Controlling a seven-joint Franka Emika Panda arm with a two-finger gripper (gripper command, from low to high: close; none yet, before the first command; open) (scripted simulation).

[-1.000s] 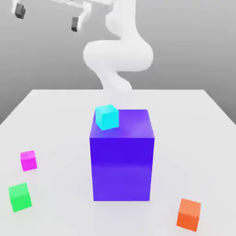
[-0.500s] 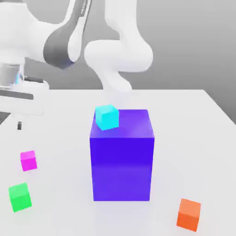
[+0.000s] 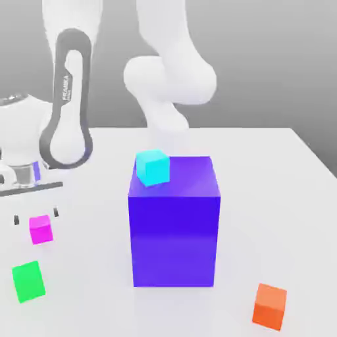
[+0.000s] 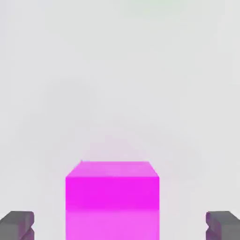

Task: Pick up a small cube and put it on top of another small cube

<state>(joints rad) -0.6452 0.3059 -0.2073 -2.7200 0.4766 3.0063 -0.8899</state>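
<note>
Two open jaws astride magenta cube (image 3: 41,229)

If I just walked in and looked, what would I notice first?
Probably the big blue-purple block in the middle of the white table, with a small cyan cube on its top corner. Then the white robot arm at the exterior view's left, its open gripper hanging just over the small magenta-pink cube. A small bright green cube sits nearby.

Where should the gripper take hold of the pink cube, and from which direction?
From straight above, closing on two opposite flat side faces of the pink cube. It sits flat on the table with free space around it, and the open gripper already straddles it.
</note>
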